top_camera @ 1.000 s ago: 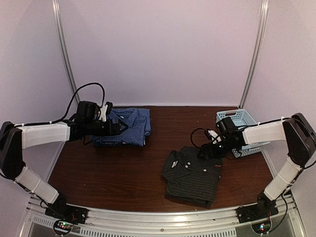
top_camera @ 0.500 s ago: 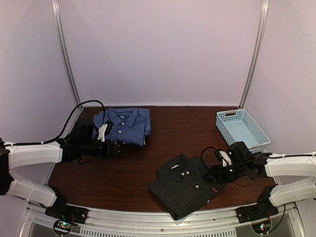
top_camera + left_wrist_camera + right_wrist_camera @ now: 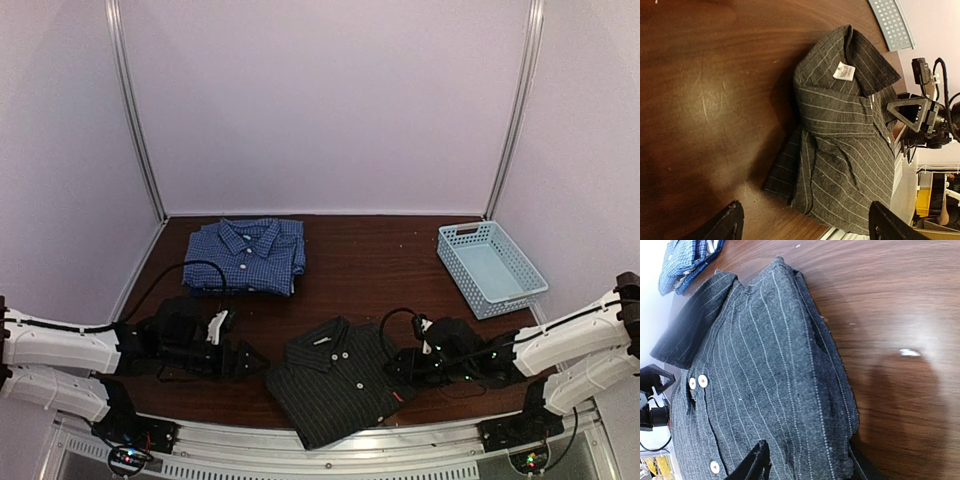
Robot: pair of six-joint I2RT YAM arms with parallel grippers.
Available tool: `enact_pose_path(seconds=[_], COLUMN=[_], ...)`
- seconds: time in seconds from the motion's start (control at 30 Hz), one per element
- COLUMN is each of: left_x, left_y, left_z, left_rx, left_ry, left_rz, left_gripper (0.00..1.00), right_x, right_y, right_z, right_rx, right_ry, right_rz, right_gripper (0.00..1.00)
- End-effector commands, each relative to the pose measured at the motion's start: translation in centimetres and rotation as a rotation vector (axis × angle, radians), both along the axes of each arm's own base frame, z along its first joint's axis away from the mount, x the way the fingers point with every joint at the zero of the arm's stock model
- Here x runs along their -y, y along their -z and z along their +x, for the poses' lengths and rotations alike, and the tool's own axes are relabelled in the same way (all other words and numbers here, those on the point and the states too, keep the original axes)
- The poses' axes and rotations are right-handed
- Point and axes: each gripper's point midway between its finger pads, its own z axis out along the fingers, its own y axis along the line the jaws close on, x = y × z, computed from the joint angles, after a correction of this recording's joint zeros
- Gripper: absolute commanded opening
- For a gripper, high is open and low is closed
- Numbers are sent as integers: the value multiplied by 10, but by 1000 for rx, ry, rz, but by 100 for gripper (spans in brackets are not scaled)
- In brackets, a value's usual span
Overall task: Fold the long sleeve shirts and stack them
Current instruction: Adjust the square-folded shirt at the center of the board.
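The black pinstriped shirt [image 3: 338,385] lies folded near the table's front edge, collar toward the back left, a small red tag on its right side. The blue checked shirt [image 3: 245,255] lies folded at the back left, with no gripper near it. My left gripper [image 3: 250,362] is low at the black shirt's left edge and open; the shirt's lower corner [image 3: 795,180] lies just ahead of its fingertips. My right gripper [image 3: 398,365] is at the shirt's right edge, jaws partly closed but still apart: one finger [image 3: 755,465] over the fabric [image 3: 765,370], the other beside the folded edge.
A light blue plastic basket [image 3: 490,268] stands at the back right. The metal rail of the table's near edge [image 3: 320,455] runs just below the black shirt. Cables trail from both wrists over the brown tabletop [image 3: 370,260].
Both arms have dropped and swung in to the near part of the table. The black shirt slid left and toward the front, turning as it went. The right jaws have narrowed.
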Motion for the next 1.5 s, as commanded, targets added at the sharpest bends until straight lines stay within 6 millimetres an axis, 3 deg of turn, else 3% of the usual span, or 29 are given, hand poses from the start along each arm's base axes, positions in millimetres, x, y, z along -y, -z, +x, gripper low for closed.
enact_pose_path(seconds=[0.0, 0.2, 0.37, 0.5, 0.77, 0.9, 1.27, 1.47], left_x=[8, 3, 4, 11, 33, 43, 38, 52], left_y=[-1, 16, 22, 24, 36, 38, 46, 20], left_z=[-3, -14, -14, -10, 6, 26, 122, 150], left_rx=[-57, -126, -123, -111, -81, -38, 79, 164], left_ry=[-33, -48, -42, -29, 22, 47, 42, 75], left_rz=[-60, -47, -32, -42, -1, 37, 191, 186], left_gripper=[88, 85, 73, 63, 58, 58, 60, 66], right_x=[-28, -50, -54, -50, -32, -18, 38, 43], right_y=[-14, -12, -16, -19, -30, -33, -30, -25], right_z=[12, 9, 11, 10, 11, 13, 27, 39], right_rx=[38, 31, 54, 69, 111, 128, 148, 136], right_ry=[102, 68, 56, 51, 70, 96, 165, 154], right_rz=[62, 84, 79, 70, 32, -9, -219, -226], right_gripper=[50, 50, 51, 54, 69, 75, 86, 88])
